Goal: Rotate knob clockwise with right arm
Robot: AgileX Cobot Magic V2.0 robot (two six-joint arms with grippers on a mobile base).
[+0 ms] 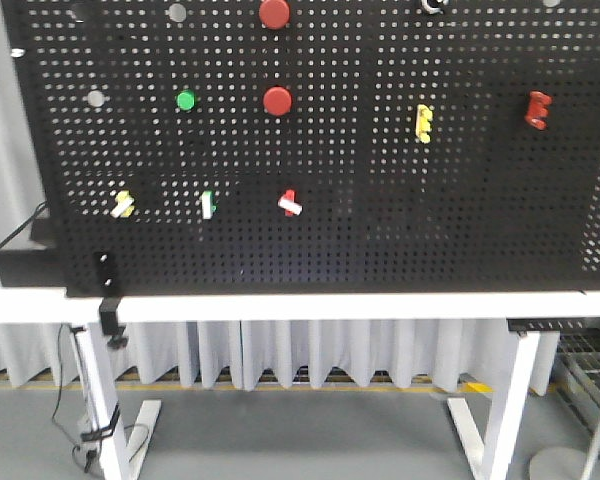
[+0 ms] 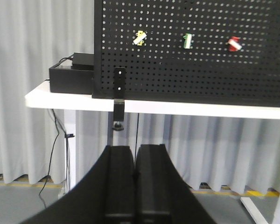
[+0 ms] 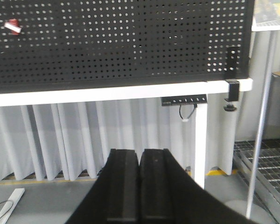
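Note:
Three small white-tipped knobs sit in a row low on the black pegboard [image 1: 380,230]: a yellow knob [image 1: 123,204], a green knob [image 1: 208,205] and a red knob [image 1: 290,204]. The left wrist view shows the same yellow knob [image 2: 140,38], green knob [image 2: 187,40] and red knob [image 2: 234,44]. Only the red knob [image 3: 12,26] appears in the right wrist view, at the top left. My left gripper [image 2: 135,148] is shut and empty, well back from the board. My right gripper [image 3: 139,151] is shut and empty too, below table height and far from any knob. Neither gripper shows in the front view.
The pegboard stands on a white table [image 1: 330,306], held by a black clamp [image 1: 108,300]. Higher up are two red buttons [image 1: 277,100], a green button [image 1: 185,100], a yellow clip [image 1: 423,122] and a red clip [image 1: 537,110]. A black box [image 1: 25,262] sits at the left.

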